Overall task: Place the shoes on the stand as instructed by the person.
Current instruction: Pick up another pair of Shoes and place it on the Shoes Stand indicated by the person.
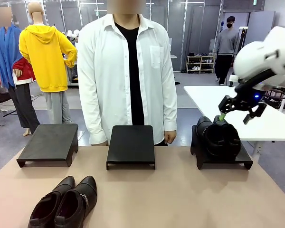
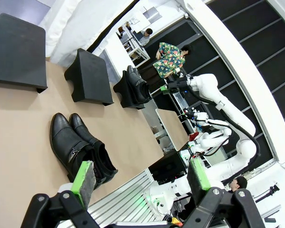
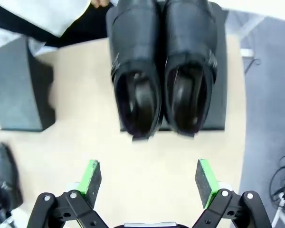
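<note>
Black pair (image 1: 217, 137) sits on the right stand (image 1: 237, 160); I've a second pair (image 1: 64, 202) left to place; left gripper (image 2: 142, 178), right gripper (image 3: 149, 175) apart.

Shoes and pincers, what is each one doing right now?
Pair on the right stand: sitting side by side, not held.
Pair on the table: lying side by side, not held.
Left pincer: open, holding nothing.
Right pincer: open, holding nothing, hovering by the pair on the right stand.

Near pair (image 1: 64, 203): heels being cut off by the front view's bottom edge.
Right stand (image 1: 240, 160): top lying mostly hidden under the other pair (image 1: 217, 137).
</note>
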`<state>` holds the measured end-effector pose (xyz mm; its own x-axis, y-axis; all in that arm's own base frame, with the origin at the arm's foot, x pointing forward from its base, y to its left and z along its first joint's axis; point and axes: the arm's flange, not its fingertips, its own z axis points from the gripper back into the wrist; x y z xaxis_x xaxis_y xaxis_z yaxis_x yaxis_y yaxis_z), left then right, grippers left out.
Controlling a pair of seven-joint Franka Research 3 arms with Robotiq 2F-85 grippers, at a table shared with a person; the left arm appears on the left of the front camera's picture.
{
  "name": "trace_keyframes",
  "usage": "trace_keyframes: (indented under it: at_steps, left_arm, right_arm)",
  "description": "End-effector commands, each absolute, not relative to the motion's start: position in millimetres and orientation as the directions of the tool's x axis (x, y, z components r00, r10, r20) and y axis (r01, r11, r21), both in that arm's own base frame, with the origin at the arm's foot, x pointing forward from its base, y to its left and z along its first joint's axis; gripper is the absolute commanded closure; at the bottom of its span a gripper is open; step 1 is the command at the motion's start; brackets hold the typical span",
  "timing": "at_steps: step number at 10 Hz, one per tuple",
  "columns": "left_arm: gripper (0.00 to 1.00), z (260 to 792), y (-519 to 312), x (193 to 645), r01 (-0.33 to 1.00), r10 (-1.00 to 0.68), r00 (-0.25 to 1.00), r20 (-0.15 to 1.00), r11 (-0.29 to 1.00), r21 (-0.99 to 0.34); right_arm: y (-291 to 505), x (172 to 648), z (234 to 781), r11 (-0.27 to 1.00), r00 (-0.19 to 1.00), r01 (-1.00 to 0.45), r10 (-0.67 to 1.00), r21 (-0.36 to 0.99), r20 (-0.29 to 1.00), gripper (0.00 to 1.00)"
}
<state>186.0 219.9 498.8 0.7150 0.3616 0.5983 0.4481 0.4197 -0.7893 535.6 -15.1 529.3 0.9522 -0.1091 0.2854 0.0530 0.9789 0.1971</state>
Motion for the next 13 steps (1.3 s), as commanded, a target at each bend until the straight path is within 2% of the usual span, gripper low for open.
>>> trace_keyframes:
  at_steps: [1, 5, 9, 13]
  left_arm:
    - [0.0, 500, 220, 185, 0.459, 0.351, 0.715, 0.605, 0.418, -0.784]
    - [0.0, 500, 220, 185, 0.459, 0.351, 0.715, 0.605, 0.418, -0.784]
    - [0.0, 500, 220, 185, 0.459, 0.351, 0.715, 0.605, 0.418, -0.784]
    - [0.0, 500, 220, 185, 0.459, 0.351, 0.715, 0.605, 0.418, -0.784]
  right_arm:
    - [-52, 498, 530, 0.951, 0.961, 0.045, -0.125, 0.305, 0.246, 0.0]
    - [-112, 419, 525, 0.84, 0.976, 0.025, -0.138, 0.542, 0.169, 0.0]
    - [-170, 349, 458, 0.609, 0.969, 0.009, -0.202, 0.793, 0.144, 0.0]
    - [-193, 305, 388, 0.397, 0.961, 0.015, -0.26, 0.918, 0.097, 0.0]
